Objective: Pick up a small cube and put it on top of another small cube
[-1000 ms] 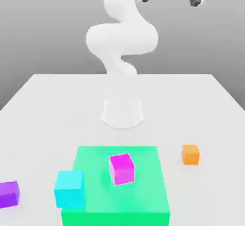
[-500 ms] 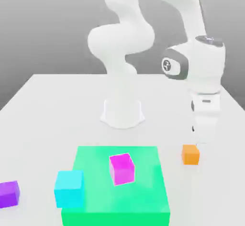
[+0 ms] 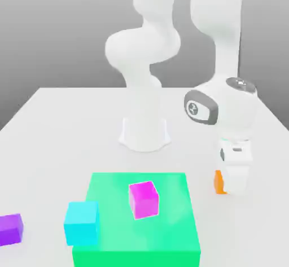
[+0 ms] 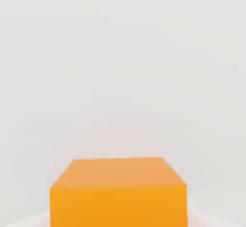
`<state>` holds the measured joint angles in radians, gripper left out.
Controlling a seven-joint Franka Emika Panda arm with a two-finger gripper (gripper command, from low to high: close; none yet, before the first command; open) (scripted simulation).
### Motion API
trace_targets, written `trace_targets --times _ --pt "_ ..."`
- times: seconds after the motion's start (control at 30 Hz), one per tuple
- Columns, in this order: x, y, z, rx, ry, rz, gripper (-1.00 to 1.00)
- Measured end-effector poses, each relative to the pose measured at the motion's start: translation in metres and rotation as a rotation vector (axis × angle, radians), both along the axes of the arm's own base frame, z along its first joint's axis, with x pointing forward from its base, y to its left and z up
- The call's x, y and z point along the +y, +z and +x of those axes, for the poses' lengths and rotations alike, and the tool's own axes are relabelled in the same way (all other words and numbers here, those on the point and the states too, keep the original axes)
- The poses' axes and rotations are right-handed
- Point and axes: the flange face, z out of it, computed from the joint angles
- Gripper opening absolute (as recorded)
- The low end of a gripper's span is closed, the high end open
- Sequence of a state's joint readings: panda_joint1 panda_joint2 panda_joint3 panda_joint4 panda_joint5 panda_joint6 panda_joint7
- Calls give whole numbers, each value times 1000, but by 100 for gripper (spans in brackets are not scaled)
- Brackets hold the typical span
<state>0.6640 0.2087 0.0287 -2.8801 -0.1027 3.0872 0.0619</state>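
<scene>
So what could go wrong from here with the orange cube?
The gripper is down at the orange cube, which could slip or twist if the grip is off-centre. If the target is the magenta cube, it sits turned on the green block, so a stack may land misaligned. The cyan cube stands well away from the gripper and is unlikely to get bumped.

Orange cube (image 3: 219,182) partly hidden behind the claw (image 3: 235,180); purple cube (image 3: 9,230) cut off by the exterior view's left edge

On the exterior view's right, the claw (image 3: 231,191) partly covers the orange cube (image 3: 219,182). A magenta cube (image 3: 144,200) sits on the green block (image 3: 169,220); a cyan cube (image 3: 82,223) is nearer left.
</scene>
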Motion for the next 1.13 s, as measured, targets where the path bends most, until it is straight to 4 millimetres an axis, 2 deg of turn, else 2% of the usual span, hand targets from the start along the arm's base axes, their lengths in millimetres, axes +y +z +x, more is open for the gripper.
trace_targets --times 0.2,0.27,0.3,0.4,0.5,0.57,0.7,0.77,0.8,0.83,0.87,0.9,1.07,1.1,1.13 --pt "0 47 2 -1 -6 -1 -100" --pt "0 60 24 0 -69 0 -100" --pt "-15 67 49 1 -156 1 -100" --pt "-76 90 120 1 -430 2 -100" --pt "-122 117 168 2 -615 3 -100" --pt "-162 136 196 2 -746 3 -100" --pt "-266 179 234 2 -1030 4 -100" --pt "-323 200 241 2 -1171 4 -100" --pt "-351 196 239 2 -1232 5 -100" --pt "-361 186 238 2 -1256 5 -100" --pt "-341 172 245 2 -1216 4 -100" --pt "-336 157 246 1 -1207 3 100" --pt "-336 157 246 1 -1207 3 100" --pt "-335 150 246 0 -1204 2 100" --pt "-334 155 247 0 -1203 2 100"
